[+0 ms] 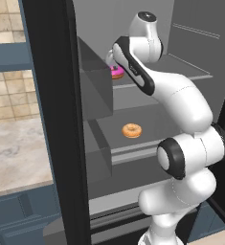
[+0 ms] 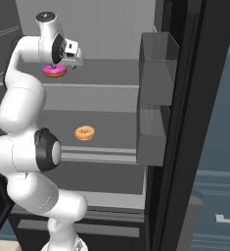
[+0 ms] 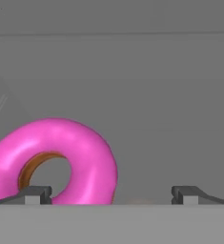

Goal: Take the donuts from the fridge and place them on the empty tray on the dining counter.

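A: Where do the donuts lie?

B: In the open fridge (image 2: 195, 98). The pink donut (image 2: 55, 71) sits on the upper shelf (image 2: 106, 73); the orange-tan donut (image 1: 132, 130) rests on the shelf below, well apart.

A: And the gripper (image 3: 111, 194)?

B: Directly over the pink donut, fingers (image 3: 35, 194) spread wide, holding nothing. The ring lies off-centre, toward one finger.

A: Handling?

B: Probably light, soft, with slick frosting. Best to straddle one side of the ring, through the hole, and close gently.
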